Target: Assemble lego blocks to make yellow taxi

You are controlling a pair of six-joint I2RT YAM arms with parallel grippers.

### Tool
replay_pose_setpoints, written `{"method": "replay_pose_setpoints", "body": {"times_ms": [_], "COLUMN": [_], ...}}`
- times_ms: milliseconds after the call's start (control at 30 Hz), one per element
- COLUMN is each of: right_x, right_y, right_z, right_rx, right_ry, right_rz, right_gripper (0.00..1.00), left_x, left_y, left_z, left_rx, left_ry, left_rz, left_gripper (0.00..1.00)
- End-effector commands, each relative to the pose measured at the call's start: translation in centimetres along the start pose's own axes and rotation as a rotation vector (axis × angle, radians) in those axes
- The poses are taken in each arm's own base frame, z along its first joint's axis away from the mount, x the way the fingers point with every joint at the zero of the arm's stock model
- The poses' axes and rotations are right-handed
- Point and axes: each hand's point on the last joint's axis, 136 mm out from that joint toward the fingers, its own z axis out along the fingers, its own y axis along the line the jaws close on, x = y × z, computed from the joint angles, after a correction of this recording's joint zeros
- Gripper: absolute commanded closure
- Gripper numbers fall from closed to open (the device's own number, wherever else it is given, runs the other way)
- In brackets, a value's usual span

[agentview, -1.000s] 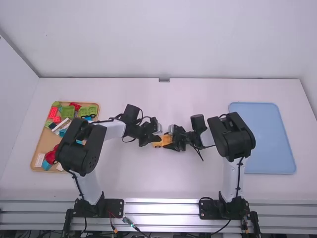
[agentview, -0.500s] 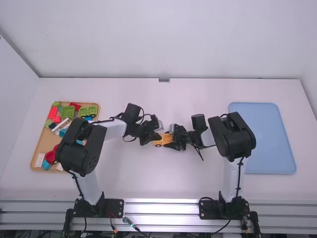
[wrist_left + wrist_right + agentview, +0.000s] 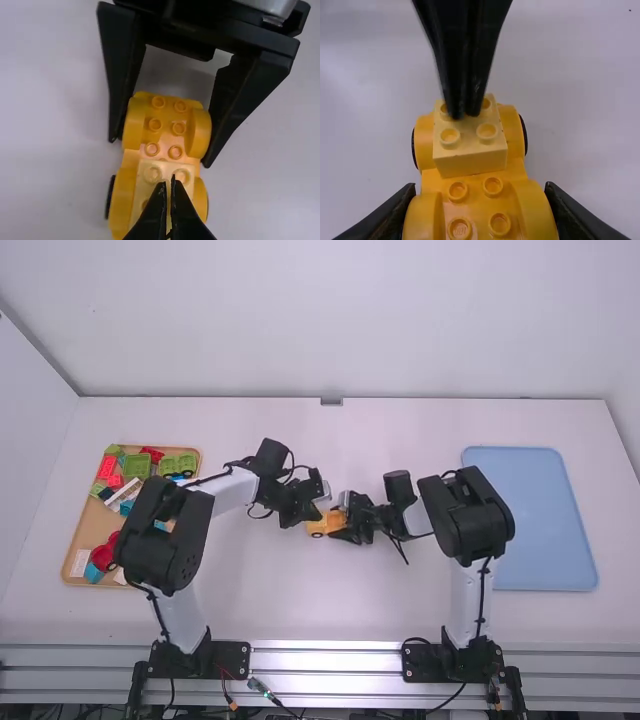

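Yellow plastic wheeled base (image 3: 475, 188), clasped by right gripper (image 3: 160, 151), presumably for steadiness; pale-yellow studded block (image 3: 470, 159) atop; left gripper (image 3: 463, 112) clenched empty, likely for pressing.

You are looking at what seems to be a robotics lab. Your left arm (image 3: 165, 530) and right arm (image 3: 472, 515) stand bolted to a slotted metal rail (image 3: 325, 662), with exposed cables (image 3: 483, 590), and plain white walls (image 3: 340, 320) enclose the bare-surfaced white worktop (image 3: 340, 610) before you.
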Motion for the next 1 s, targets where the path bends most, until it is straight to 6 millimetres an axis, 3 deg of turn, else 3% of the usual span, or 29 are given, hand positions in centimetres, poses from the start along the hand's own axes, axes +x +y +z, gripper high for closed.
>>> {"method": "replay_pose_setpoints", "body": {"times_ms": [0, 100, 133, 233, 300, 333, 367, 500, 567, 600, 967], "right_x": [0.9, 0.9, 0.9, 0.9, 0.9, 1.0, 1.3, 2.1, 2.2, 2.2, 1.2], "right_y": [0.2, 0.1, 0.1, 0.1, 0.1, 0.0, -0.2, -0.6, -0.4, -0.4, -1.2], "right_z": [0.0, 0.0, 0.0, 0.0, 0.0, 0.0, 0.1, 0.0, -0.1, -0.1, -2.0], "right_rx": [-0.001, 0.0, 0.0, 0.0, 0.001, 0.008, 0.021, 0.048, 0.044, 0.043, 0.095], "right_ry": [0.01, 0.01, 0.01, 0.01, 0.012, 0.022, 0.037, 0.078, 0.08, 0.079, 0.135], "right_rz": [0.028, 0.027, 0.027, 0.027, 0.026, 0.029, 0.034, 0.047, 0.056, 0.055, 0.109], "right_gripper": [0.42, 0.42, 0.38, 0.36, 0.35, 0.34, 0.33, 0.26, 0.04, 0.01, 0.01], "left_x": [-2.8, -4.9, -5.4, -5.7, -5.2, -4.5, -3.8, -1.6, -0.6, -0.5, 3.5], "left_y": [2.3, 3.3, 4.0, 5.9, 7.3, 8.3, 9.1, 10.7, 11.0, 11.0, 13.3], "left_z": [-3.2, -5.2, -6.0, -8.1, -9.2, -10.0, -10.6, -12.2, -13.0, -13.1, -15.9], "left_rx": [-0.111, -0.146, -0.168, -0.234, -0.279, -0.318, -0.354, -0.427, -0.426, -0.427, -0.576], "left_ry": [-0.041, -0.109, -0.122, -0.14, -0.137, -0.127, -0.116, -0.095, -0.105, -0.104, -0.06], "left_rz": [0.087, 0.108, 0.087, -0.01, -0.094, -0.171, -0.236, -0.361, -0.407, -0.411, -0.622], "left_gripper": [0.98, 0.98, 0.98, 0.96, 0.43, 0.07, 0.01, 0.01, 0.01, 0.01, 0.01]}}
